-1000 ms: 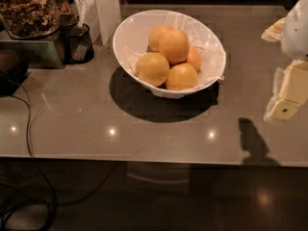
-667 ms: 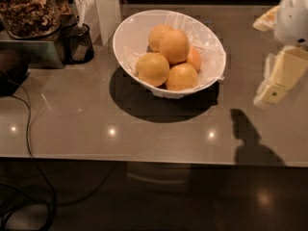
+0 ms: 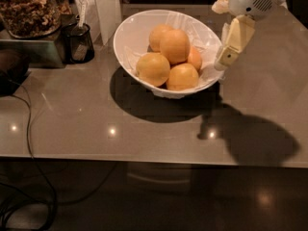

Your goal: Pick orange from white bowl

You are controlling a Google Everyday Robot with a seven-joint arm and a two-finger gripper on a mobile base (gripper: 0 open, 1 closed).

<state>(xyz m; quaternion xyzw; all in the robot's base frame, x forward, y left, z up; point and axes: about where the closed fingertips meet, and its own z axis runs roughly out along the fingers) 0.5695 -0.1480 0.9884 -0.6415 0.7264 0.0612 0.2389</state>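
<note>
The white bowl (image 3: 126, 38) stands on the grey table and holds several pale yellow-orange oranges. One orange (image 3: 174, 46) lies on top, another orange (image 3: 153, 69) at the front left, and a third orange (image 3: 182, 77) at the front. A smaller, deeper orange fruit (image 3: 195, 59) lies at the right of the pile. My gripper (image 3: 218, 36) hangs at the bowl's right rim with its cream fingers (image 3: 234, 38) spread open. It holds nothing and is apart from the oranges.
A dark glass cup (image 3: 79, 42) and a jar of nuts (image 3: 29, 8) stand at the back left beside a white upright box (image 3: 107, 8). A black cable (image 3: 28, 129) runs over the table's left side. The table's front edge (image 3: 154, 160) is near.
My gripper has moved left from the table's right side to the bowl's right rim, fingers still spread. The bowl and the oranges have not moved.
</note>
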